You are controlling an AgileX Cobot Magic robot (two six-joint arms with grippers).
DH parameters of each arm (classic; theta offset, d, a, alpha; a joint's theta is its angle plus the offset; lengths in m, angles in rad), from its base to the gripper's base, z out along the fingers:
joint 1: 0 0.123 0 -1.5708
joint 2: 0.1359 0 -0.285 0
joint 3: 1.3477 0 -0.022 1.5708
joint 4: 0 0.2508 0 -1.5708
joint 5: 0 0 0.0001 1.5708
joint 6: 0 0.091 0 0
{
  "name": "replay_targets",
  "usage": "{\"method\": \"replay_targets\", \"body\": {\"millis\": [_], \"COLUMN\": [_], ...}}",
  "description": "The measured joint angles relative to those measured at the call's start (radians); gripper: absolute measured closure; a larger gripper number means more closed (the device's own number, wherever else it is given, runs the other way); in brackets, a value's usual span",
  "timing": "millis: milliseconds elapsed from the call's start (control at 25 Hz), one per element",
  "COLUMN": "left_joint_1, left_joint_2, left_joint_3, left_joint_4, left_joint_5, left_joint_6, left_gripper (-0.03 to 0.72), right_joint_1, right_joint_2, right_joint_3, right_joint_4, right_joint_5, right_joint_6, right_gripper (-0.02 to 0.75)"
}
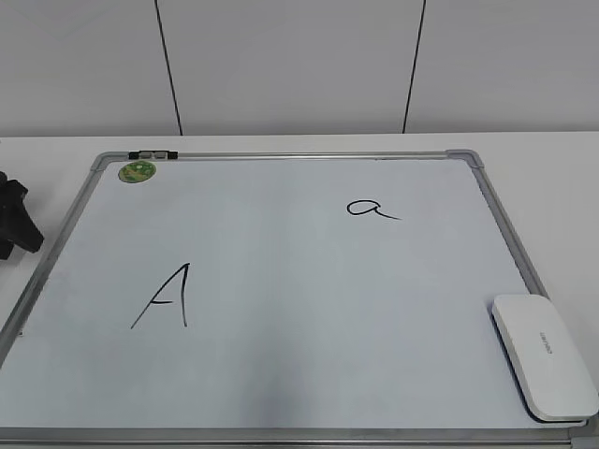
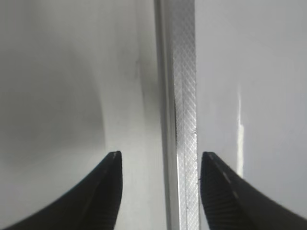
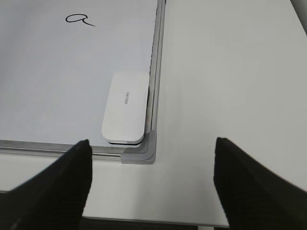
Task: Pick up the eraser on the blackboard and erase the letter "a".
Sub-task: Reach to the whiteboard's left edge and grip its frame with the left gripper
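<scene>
Exterior: blackboard (image 1: 281, 374) lies flat on the white worktop (image 1: 552, 154). Eraser (image 1: 544, 354) sits in the board's near right corner, against the frame. Letter "a" (image 1: 371, 209) upper right of the board, well apart from the eraser; capital "A" (image 1: 167, 297) lower left; green magnet (image 1: 137, 171) at the far left corner. Left gripper (image 1: 14, 224) dark, at the left edge, off the board. Left wrist: fingers (image 2: 103, 191) parted, empty, straddling the frame rail (image 2: 184, 120). Right wrist: right gripper (image 3: 152, 184) fingers spread wide, empty, above the worktop near the corner holding the eraser.
</scene>
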Motion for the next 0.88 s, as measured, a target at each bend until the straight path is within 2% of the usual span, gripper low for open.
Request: {"method": "replay_targets", "body": {"millis": [320,600,880], "left_joint_1": [0.001,0.001,0.001], "left_joint_2": [0.03,0.073,0.088], "left_joint_3": [-0.001,-0.07,-0.079], "left_joint_4": [-0.035,-0.058,-0.06], "left_joint_5": [0.007,0.065,0.085], "left_joint_6": [0.009,0.009,0.009], "left_gripper": [0.34,0.368,0.391], "right_joint_1": [0.0,0.0,0.0], "right_joint_2": [0.0,0.0,0.0], "right_joint_3": [0.0,0.0,0.0], "right_joint_4": [0.0,0.0,0.0], "right_joint_5": [0.0,0.0,0.0], "right_joint_6": [0.0,0.0,0.0], "right_gripper": [0.152,0.152,0.152]}}
